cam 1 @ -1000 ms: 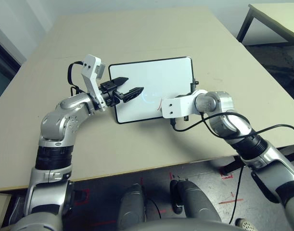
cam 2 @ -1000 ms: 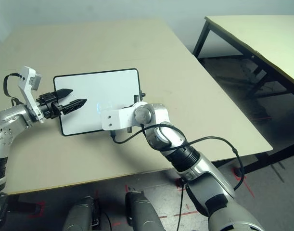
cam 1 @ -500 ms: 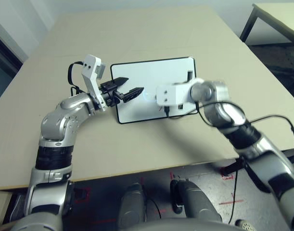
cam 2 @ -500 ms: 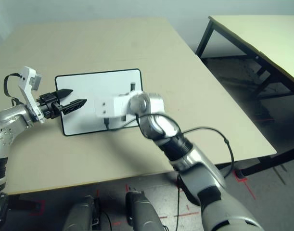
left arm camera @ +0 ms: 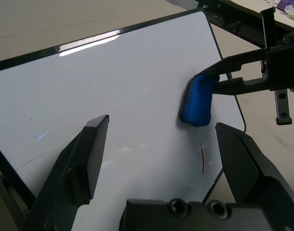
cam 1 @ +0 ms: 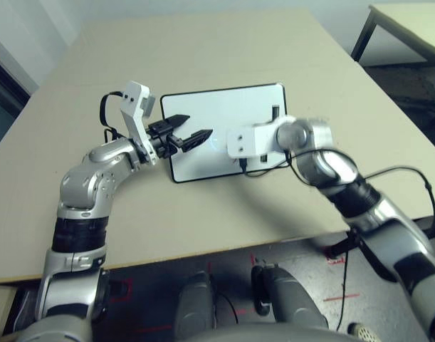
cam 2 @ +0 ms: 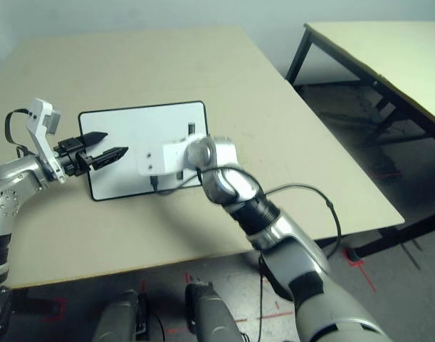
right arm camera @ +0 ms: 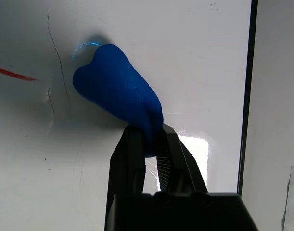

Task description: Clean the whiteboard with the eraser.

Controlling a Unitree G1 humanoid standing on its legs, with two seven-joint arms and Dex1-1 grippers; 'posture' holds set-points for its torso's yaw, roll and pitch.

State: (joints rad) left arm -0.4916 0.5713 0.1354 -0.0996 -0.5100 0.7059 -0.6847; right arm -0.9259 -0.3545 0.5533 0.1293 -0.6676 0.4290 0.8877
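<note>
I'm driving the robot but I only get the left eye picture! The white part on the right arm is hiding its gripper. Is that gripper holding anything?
Observer: Yes. In the right wrist view, the right gripper is shut on the blue eraser.
Operator: Cool! Are there any skinny lines on the whiteboard that I can't see?
Observer: Yes, a long, thin dark line runs across the whiteboard, off to one side of the eraser.
Operator: And is there anything colourful far away, past the board?
Observer: The left wrist view shows something purple beyond it, but I can't tell what it is.
</note>
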